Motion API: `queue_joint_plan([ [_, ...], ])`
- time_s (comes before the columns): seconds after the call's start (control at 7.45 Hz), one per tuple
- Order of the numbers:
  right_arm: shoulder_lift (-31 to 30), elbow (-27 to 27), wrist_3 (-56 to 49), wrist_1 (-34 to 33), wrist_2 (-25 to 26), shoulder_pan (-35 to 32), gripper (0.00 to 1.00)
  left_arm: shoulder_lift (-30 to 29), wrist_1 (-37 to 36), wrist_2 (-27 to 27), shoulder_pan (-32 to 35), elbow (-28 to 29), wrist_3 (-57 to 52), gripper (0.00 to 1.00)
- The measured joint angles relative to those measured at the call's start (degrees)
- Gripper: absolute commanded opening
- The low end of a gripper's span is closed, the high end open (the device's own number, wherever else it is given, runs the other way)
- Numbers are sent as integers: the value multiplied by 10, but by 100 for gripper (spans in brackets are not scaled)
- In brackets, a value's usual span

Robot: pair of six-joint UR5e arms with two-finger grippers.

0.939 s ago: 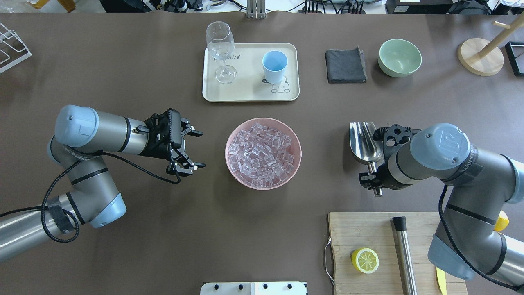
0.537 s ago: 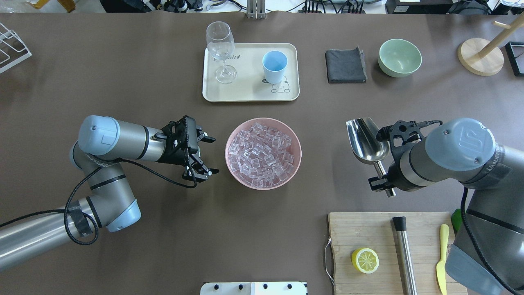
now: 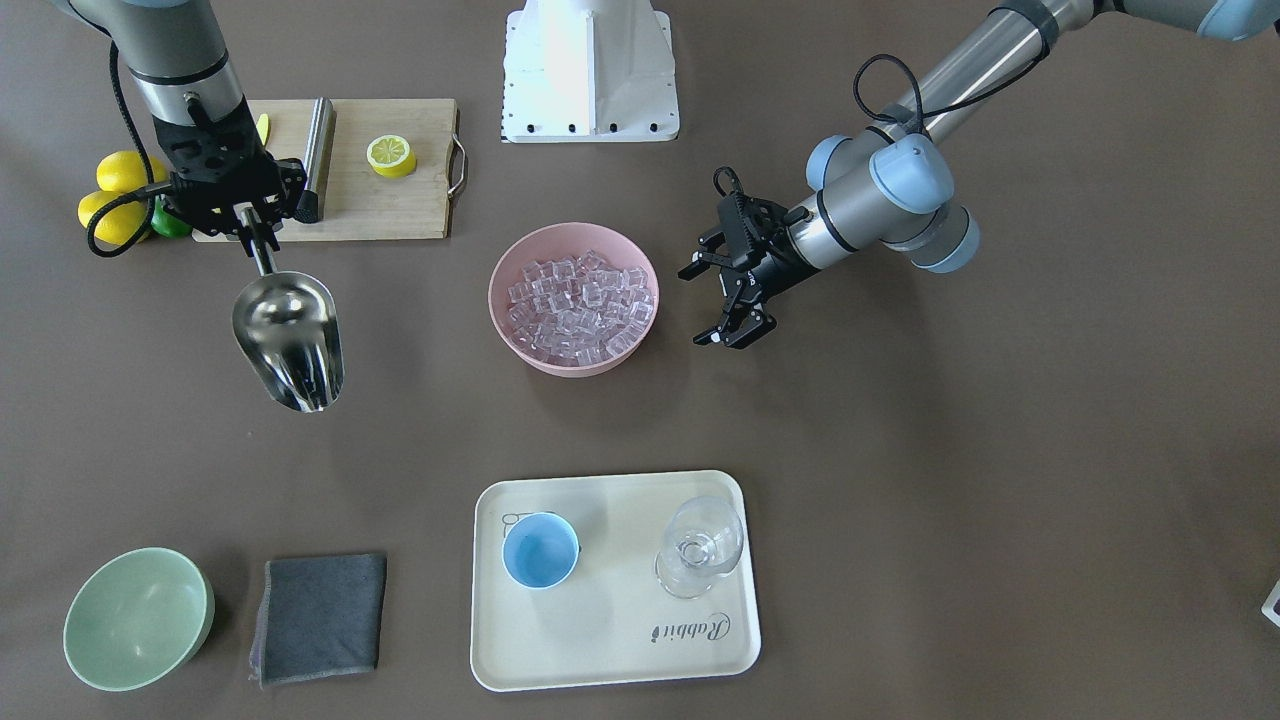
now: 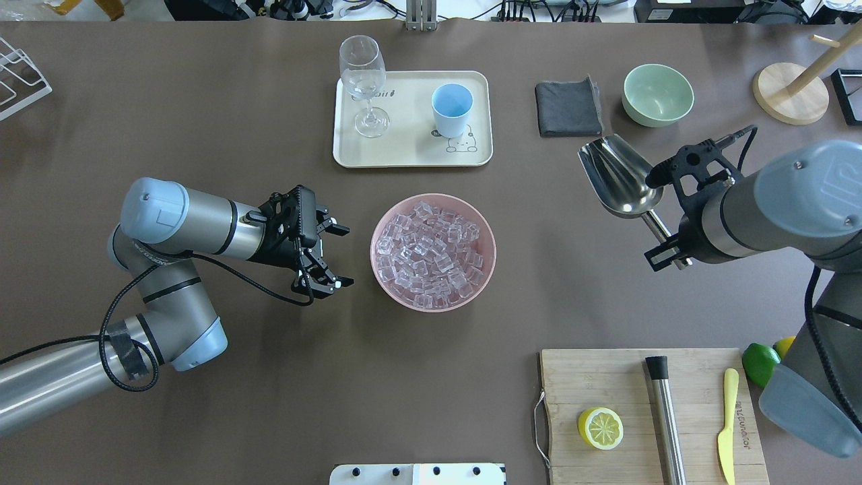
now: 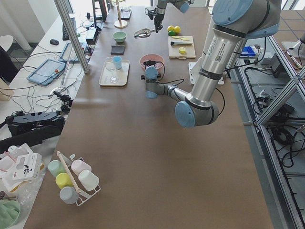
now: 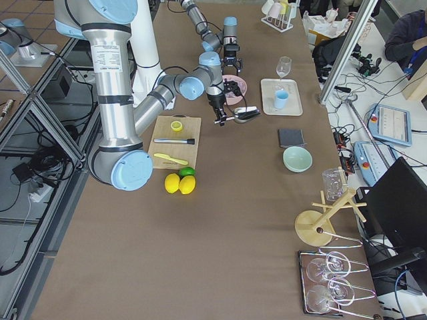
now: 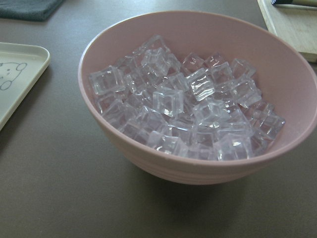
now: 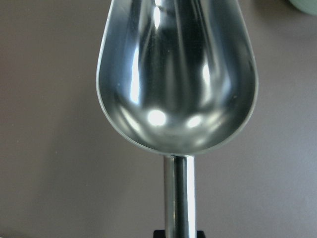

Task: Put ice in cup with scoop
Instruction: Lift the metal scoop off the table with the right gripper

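The shiny steel scoop (image 4: 619, 178) is empty and hangs above the table right of the bowl. My right gripper (image 4: 667, 242) is shut on its rod handle, and the right wrist view shows the bare trough (image 8: 176, 74). Clear ice (image 4: 431, 252) fills a pink bowl (image 4: 372, 252) at mid-table. My left gripper (image 4: 347, 256) stands open just left of that bowl, holding nothing; its wrist view looks onto the ice (image 7: 188, 109). The light-blue cup (image 4: 450, 108) stands empty on a cream tray (image 4: 404, 145) beyond the bowl.
A wine glass (image 4: 363, 81) shares the tray. A grey cloth (image 4: 569, 108) and a pale green bowl (image 4: 658, 94) lie at the far right. A cutting board (image 4: 606, 384) at the near right carries a lemon half (image 4: 600, 428), a steel cylinder (image 4: 665, 417) and a yellow knife (image 4: 726, 424).
My right arm has lifted the scoop and carried it away from the robot, toward the far side. The left gripper has come closer to the pink bowl, still open.
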State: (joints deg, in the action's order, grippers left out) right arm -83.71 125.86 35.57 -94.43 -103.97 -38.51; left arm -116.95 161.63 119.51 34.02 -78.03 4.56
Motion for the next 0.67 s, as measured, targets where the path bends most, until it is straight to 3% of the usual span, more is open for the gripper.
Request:
queue_joint_plan([
  [0.27, 23, -1, -116, -42, -9, -37, 0, -4, 1, 0, 0, -2, -1, 97],
  [0.67, 64, 10, -373, -122, -89, -71, 0, -6, 1, 0, -4, -5, -3, 97],
])
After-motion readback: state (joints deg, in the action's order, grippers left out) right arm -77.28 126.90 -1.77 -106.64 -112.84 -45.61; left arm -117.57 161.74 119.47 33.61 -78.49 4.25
